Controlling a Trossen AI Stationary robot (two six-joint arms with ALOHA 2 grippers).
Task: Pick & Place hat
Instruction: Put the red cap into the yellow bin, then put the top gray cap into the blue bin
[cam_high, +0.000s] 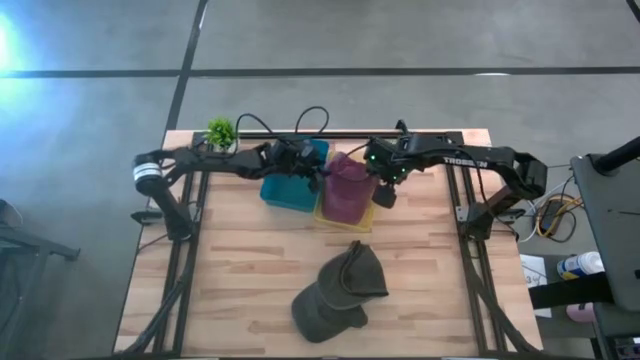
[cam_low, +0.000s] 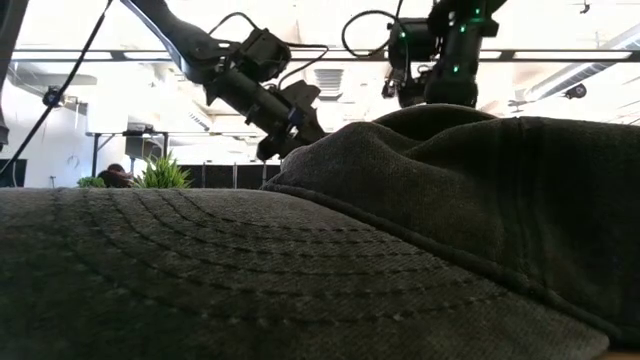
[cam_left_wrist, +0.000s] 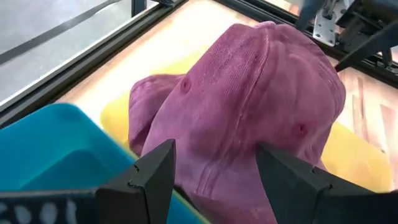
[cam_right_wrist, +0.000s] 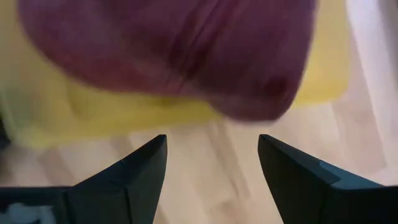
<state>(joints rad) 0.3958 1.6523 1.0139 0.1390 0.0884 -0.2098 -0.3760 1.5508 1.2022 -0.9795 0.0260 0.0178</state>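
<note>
An open lab or workshop hall: a light wooden-slat table (cam_high: 260, 265) on a black metal frame stands on grey polished concrete floor (cam_high: 100, 40), with white ceiling ducts (cam_low: 600, 70) beyond the arms.

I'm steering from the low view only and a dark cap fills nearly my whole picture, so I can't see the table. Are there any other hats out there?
Observer: Yes. A magenta hat sits on a yellow tray at the back of the table.
Operator: And the two arms above my cap?
Observer: Neither reaches it. The left gripper and the right gripper flank the magenta hat, both with jaws open and empty.
Operator: Where does my dark cap lie?
Observer: The olive cap lies on the wooden table near its front edge, apart from the tray.
Operator: Anything else back there?
Observer: A blue bin beside the yellow tray, on the left arm's side.
</note>
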